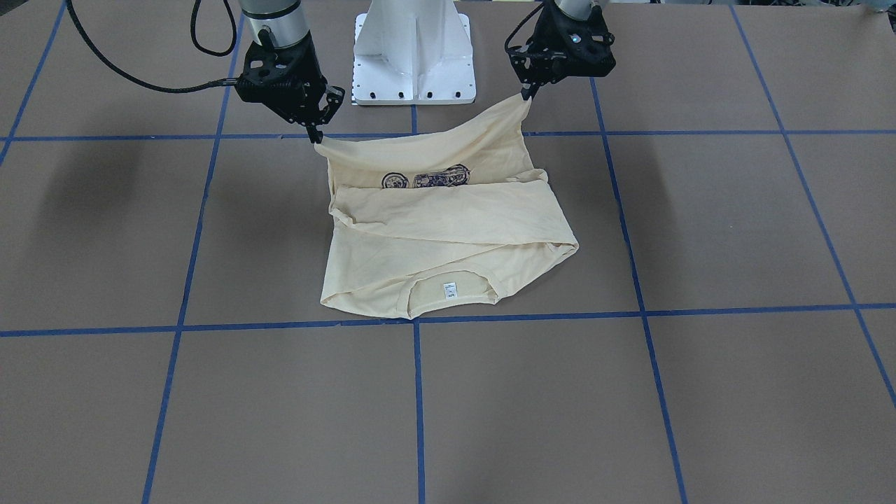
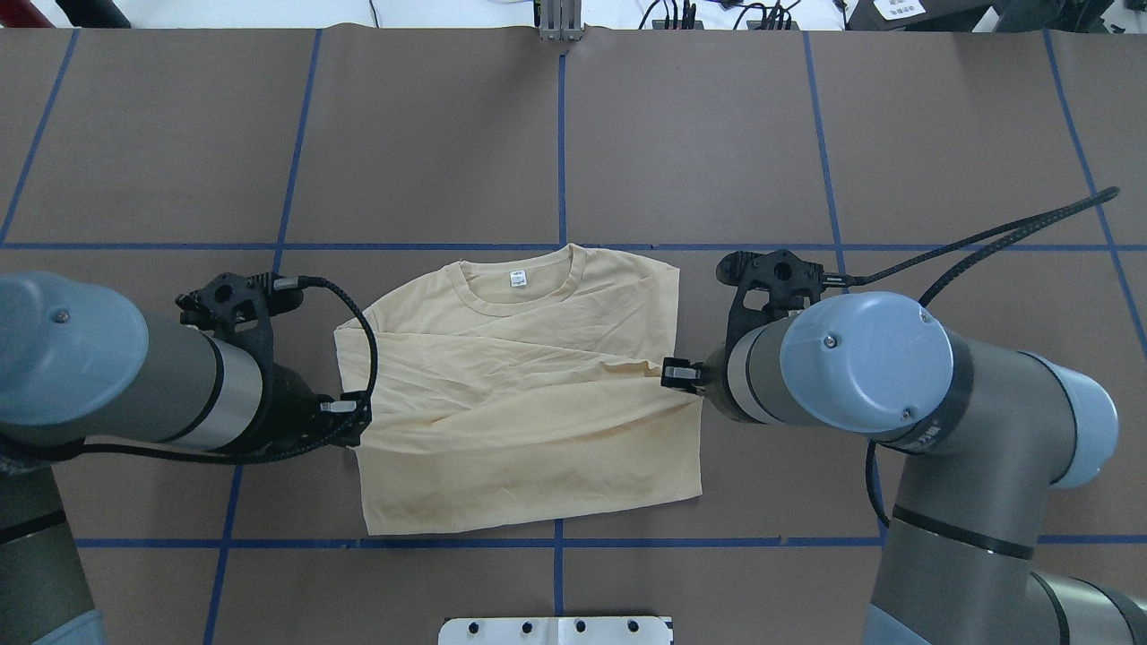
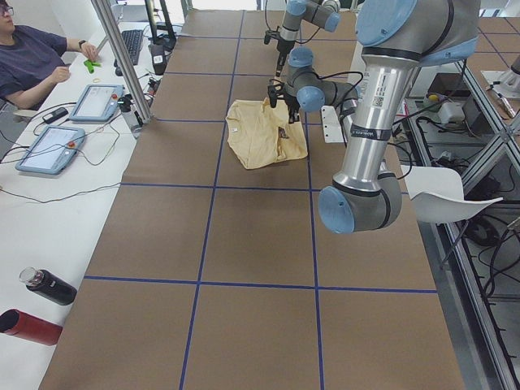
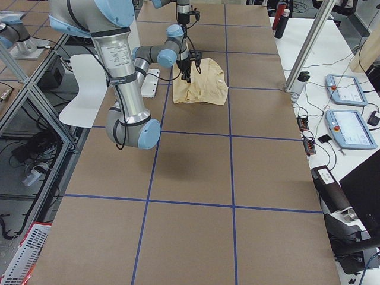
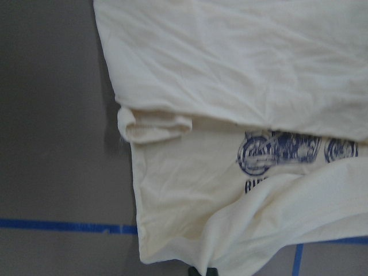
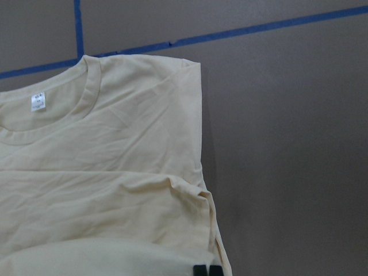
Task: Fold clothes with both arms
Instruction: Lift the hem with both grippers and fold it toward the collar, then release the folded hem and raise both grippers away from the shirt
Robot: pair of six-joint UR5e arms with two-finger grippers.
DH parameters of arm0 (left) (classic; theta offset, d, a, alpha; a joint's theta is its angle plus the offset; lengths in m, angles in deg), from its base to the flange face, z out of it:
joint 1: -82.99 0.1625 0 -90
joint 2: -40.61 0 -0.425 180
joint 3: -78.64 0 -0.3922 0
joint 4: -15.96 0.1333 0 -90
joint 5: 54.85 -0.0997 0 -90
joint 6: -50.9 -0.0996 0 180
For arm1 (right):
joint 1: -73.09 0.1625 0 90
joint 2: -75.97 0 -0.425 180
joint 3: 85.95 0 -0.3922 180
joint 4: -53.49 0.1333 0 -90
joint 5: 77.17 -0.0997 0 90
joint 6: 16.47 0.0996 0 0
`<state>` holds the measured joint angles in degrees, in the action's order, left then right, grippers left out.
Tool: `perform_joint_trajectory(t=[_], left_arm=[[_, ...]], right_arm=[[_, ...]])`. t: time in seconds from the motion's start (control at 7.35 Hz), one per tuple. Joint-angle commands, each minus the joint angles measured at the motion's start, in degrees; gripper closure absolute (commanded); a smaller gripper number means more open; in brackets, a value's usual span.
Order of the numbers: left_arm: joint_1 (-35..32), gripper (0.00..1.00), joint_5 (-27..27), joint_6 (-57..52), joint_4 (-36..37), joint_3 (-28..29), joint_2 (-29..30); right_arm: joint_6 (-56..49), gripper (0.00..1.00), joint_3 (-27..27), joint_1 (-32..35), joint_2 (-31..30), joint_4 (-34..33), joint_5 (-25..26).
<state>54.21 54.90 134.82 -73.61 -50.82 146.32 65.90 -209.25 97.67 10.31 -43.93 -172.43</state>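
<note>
The cream-yellow T-shirt (image 1: 448, 224) lies in the middle of the table with its sleeves folded in. Its collar and white neck label (image 2: 517, 279) are on the side away from the robot. My left gripper (image 1: 526, 94) is shut on one hem corner and my right gripper (image 1: 315, 136) on the other. Both hold the hem raised above the table, near the robot. The navy print (image 1: 425, 178) shows below the lifted part. In the overhead view the left gripper (image 2: 357, 425) and right gripper (image 2: 681, 374) stand at the shirt's (image 2: 520, 403) two sides.
The white pedestal base (image 1: 413, 56) stands just behind the lifted hem. Blue tape lines (image 1: 418, 392) grid the brown table. In the exterior left view an operator (image 3: 32, 65) sits at a side desk with tablets, and two bottles (image 3: 36, 305) stand there.
</note>
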Motion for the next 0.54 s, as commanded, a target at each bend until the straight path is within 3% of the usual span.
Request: perform_joint_trajectory(t=[0.0, 0.27, 0.41], left_arm=[[-5.3, 1.00, -0.1, -4.1, 0.0, 2.2, 1.2], [-7.0, 1.00, -2.8, -7.2, -0.1, 10.8, 6.3], [-7.0, 1.00, -4.0, -7.7, -0.3, 15.3, 8.5]], right_arm=[[-2.3, 1.00, 4.9, 3.2, 4.5, 0.1, 0.3], [-4.3, 1.00, 11.9, 5.8, 7.1, 2.0, 0.3], [-5.5, 1.00, 18.0, 6.9, 8.3, 7.4, 0.3]])
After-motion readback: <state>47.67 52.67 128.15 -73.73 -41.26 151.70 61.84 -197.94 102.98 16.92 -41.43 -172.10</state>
